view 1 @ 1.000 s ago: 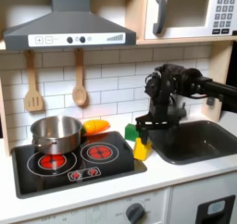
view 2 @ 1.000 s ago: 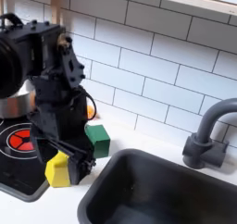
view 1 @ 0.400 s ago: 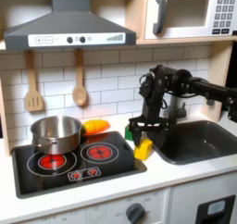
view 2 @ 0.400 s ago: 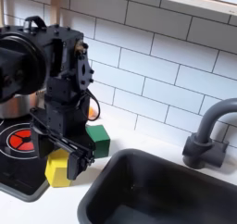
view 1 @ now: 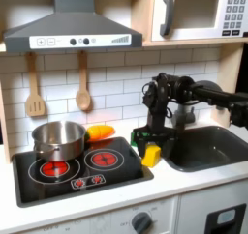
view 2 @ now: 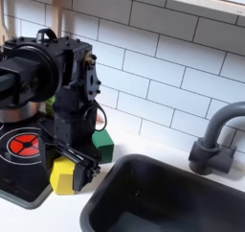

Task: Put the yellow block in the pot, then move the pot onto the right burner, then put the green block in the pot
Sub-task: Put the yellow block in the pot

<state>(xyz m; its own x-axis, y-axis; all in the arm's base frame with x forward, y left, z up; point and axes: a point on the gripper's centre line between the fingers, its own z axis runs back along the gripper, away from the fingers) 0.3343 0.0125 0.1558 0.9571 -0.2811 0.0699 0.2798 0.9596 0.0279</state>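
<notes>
The yellow block [view 1: 152,157] [view 2: 63,176] sits at the stove's edge beside the sink. My gripper [view 1: 149,149] [view 2: 69,169] is down over it and open, a black finger [view 2: 86,168] standing on the block's sink side. The green block [view 1: 138,136] [view 2: 100,143] lies just behind, partly hidden by the arm. The steel pot [view 1: 60,138] stands on the burner at the first exterior view's left; in the second exterior view the pot [view 2: 10,107] peeks out behind the arm.
A free red burner ring [view 1: 104,159] lies between the pot and the blocks. An orange-yellow rounded piece [view 1: 100,132] rests behind it. The sink [view 1: 203,146] [view 2: 163,197] opens right beside the yellow block, with a faucet [view 2: 212,140]. Wooden utensils [view 1: 35,93] hang on the wall.
The gripper has come down and shifted toward the stove, from above the blocks to around the yellow block. The yellow block has shifted slightly toward the sink; the green block and the pot have not moved.
</notes>
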